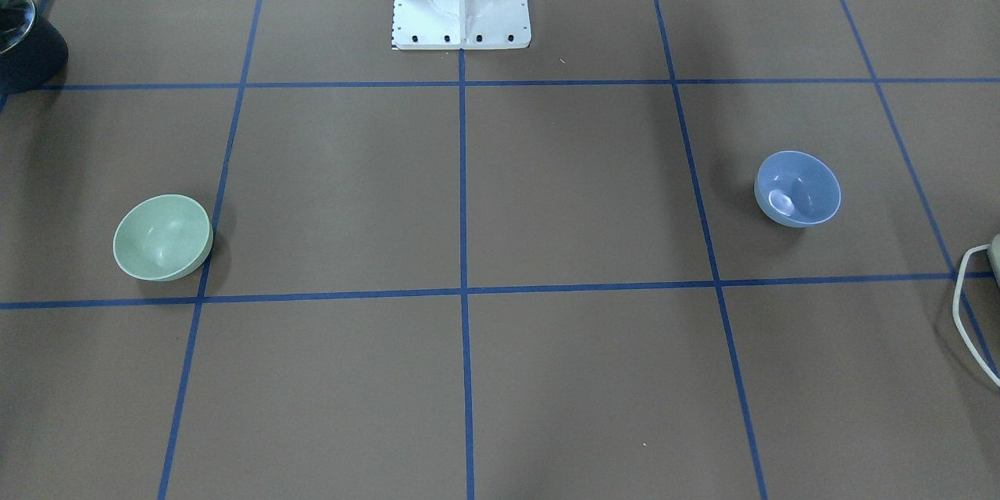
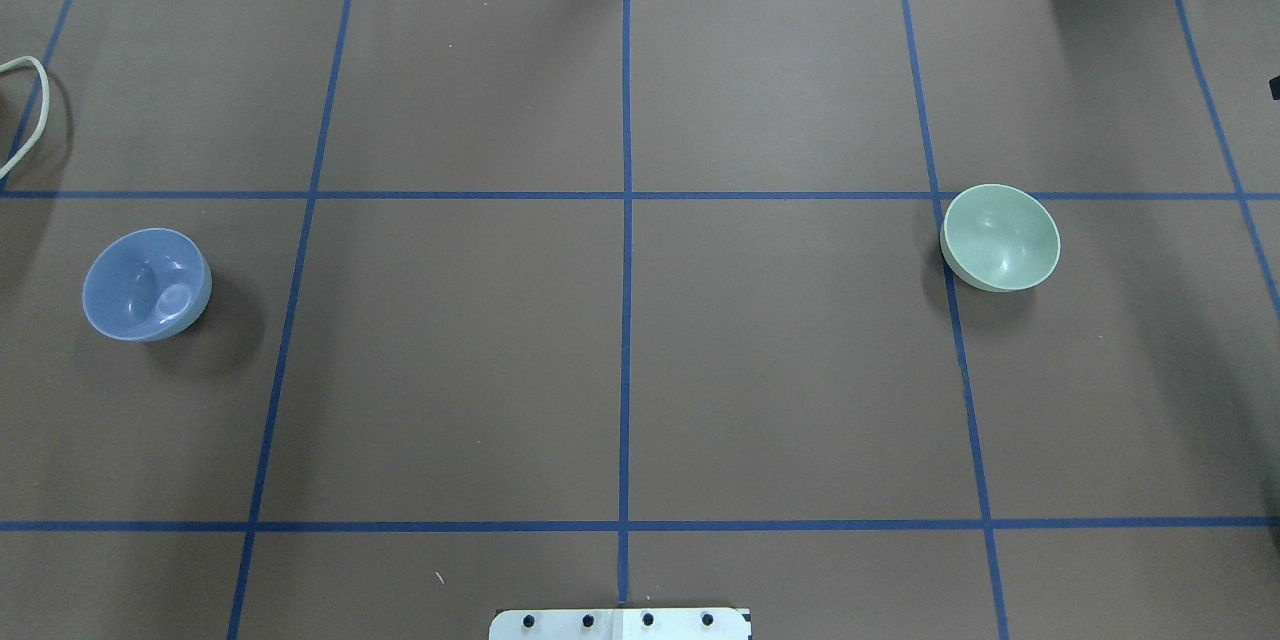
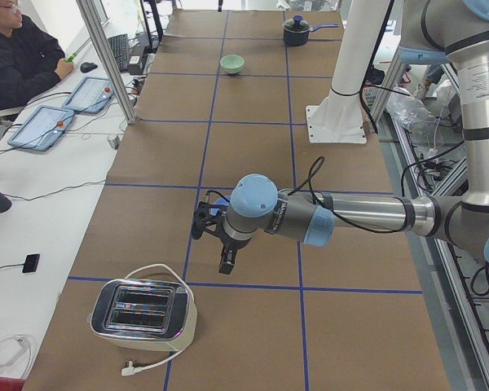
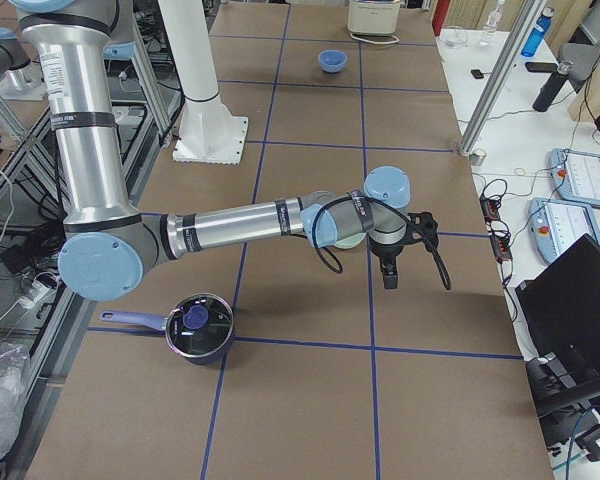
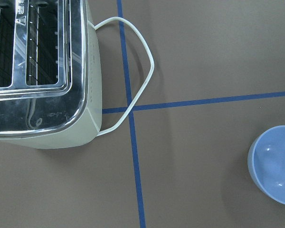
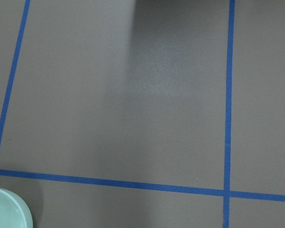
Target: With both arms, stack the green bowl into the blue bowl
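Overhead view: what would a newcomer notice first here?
Two bowls sit far apart on the blue-taped table: the blue bowl at left, the green bowl at right, both empty. The side views show the left arm stretched out by a toaster and the right arm by a lidded saucepan.

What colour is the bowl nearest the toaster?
Light blue; the blue bowl shows best in the overhead view.

Table (image 2: 450, 370) carries green bowl (image 2: 1000, 238), blue bowl (image 2: 146, 283), toaster (image 3: 143, 309), pot (image 4: 198, 328).
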`<action>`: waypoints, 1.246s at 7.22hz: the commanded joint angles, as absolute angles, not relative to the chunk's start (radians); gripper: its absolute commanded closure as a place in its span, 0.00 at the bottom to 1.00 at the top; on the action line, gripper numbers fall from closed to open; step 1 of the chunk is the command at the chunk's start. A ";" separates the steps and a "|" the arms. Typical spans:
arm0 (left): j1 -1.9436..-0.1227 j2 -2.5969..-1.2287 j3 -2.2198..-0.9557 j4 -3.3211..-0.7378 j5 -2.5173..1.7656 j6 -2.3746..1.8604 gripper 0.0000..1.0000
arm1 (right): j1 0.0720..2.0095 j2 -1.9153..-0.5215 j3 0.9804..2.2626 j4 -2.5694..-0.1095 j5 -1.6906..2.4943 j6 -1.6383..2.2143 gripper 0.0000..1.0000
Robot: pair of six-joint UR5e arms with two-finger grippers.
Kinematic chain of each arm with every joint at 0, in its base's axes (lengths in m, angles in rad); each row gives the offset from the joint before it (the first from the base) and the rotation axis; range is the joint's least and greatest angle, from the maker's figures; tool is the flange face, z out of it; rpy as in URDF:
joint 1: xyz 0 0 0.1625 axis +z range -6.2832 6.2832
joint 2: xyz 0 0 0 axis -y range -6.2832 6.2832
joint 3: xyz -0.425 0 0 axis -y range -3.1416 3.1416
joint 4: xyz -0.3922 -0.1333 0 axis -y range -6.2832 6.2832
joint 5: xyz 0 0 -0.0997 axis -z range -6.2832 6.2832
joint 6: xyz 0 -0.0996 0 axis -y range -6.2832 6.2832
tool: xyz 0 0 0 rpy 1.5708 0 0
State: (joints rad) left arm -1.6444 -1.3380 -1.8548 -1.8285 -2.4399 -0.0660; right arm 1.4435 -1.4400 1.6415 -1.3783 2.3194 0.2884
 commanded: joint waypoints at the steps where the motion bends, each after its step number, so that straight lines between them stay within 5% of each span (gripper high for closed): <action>1: -1.644 -1.336 -1.859 -1.829 -2.439 -0.066 0.02 | 1.445 -1.437 1.646 -1.378 2.325 0.288 0.00; 9: -1.539 -1.448 -1.853 -1.761 -2.441 -0.230 0.02 | 1.411 -1.457 1.623 -1.269 2.382 0.423 0.00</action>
State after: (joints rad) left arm -1.5816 -1.4130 -1.8565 -1.7662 -2.4408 -0.1769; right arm 1.4176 -1.4509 1.6255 -1.3239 2.3735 0.3550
